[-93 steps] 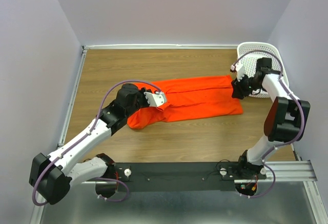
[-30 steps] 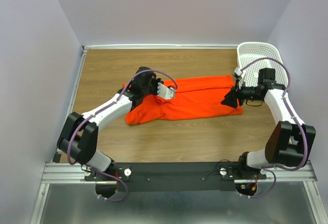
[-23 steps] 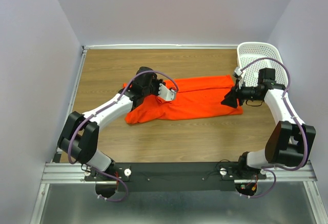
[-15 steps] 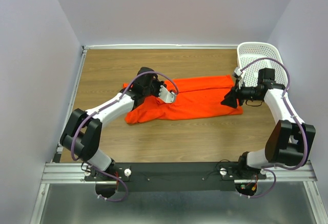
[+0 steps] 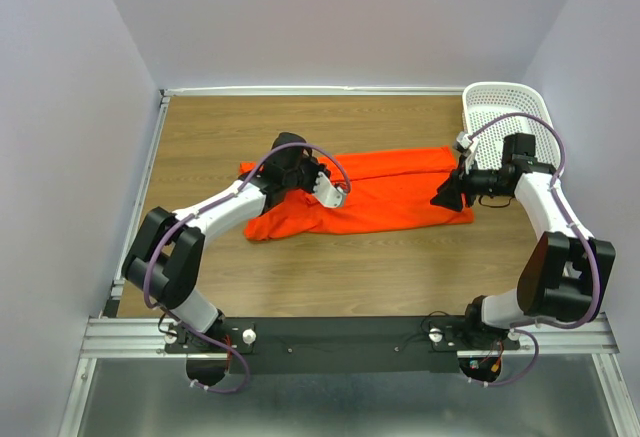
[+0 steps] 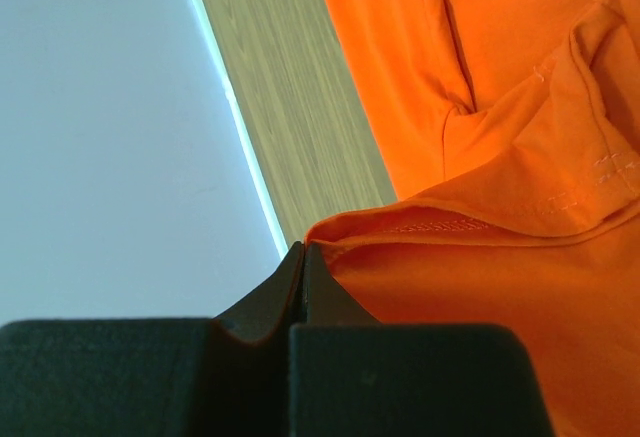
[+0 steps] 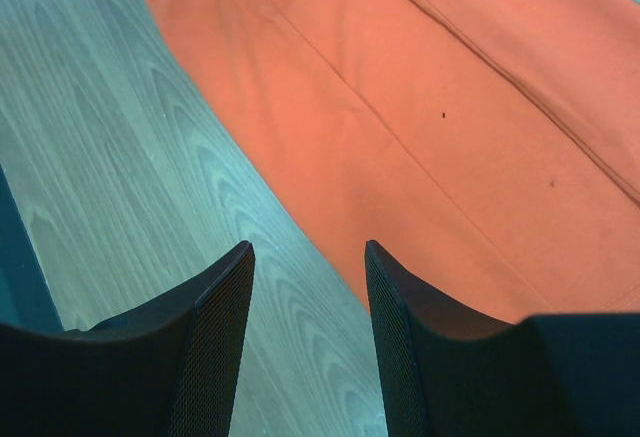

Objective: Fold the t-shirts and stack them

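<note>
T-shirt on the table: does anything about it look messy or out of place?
Yes, mildly. The t-shirt lies as a long strip, flat at its right end. Its left end is bunched and wrinkled where the shut left jaws seem to pinch its hem. No tear shows.

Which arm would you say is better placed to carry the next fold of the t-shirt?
Left, probably: the left gripper is shut on a hem of the t-shirt, while the right gripper hangs open over the cloth, holding nothing.

Wooden table; white perforated basket at far-right corner.
</note>
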`<state>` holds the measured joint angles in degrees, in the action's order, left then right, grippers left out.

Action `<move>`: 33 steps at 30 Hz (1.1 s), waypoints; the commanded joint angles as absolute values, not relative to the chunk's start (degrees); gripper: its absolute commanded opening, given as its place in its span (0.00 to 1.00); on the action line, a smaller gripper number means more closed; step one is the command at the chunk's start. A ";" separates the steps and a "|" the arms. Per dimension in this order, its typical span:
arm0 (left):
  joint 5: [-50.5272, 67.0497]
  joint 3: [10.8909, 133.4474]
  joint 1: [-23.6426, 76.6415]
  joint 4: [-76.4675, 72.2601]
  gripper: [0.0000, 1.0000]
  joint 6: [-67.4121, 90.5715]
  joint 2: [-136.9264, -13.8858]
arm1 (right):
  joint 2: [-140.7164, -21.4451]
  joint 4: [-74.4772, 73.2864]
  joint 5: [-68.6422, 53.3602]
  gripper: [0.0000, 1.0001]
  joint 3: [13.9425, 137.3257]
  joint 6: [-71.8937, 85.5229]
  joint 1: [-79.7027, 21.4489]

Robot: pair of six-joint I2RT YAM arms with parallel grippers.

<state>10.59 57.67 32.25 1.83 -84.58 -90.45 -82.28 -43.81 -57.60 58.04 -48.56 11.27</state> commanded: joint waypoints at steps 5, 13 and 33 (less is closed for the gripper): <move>15.29 60.29 32.96 1.14 0.00 -87.19 -90.88 | -83.41 -45.79 -58.97 0.56 57.66 -49.75 11.69; 16.17 60.29 32.87 0.26 0.00 -86.66 -90.97 | -83.32 -45.88 -59.06 0.56 57.66 -49.83 11.69; 17.31 63.28 32.61 0.26 0.00 -87.36 -94.13 | -83.93 -46.49 -59.24 0.57 57.74 -50.54 11.69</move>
<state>15.18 61.60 32.64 1.23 -86.61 -93.10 -83.29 -44.93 -57.65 58.06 -49.52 11.27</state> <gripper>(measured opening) 0.007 0.565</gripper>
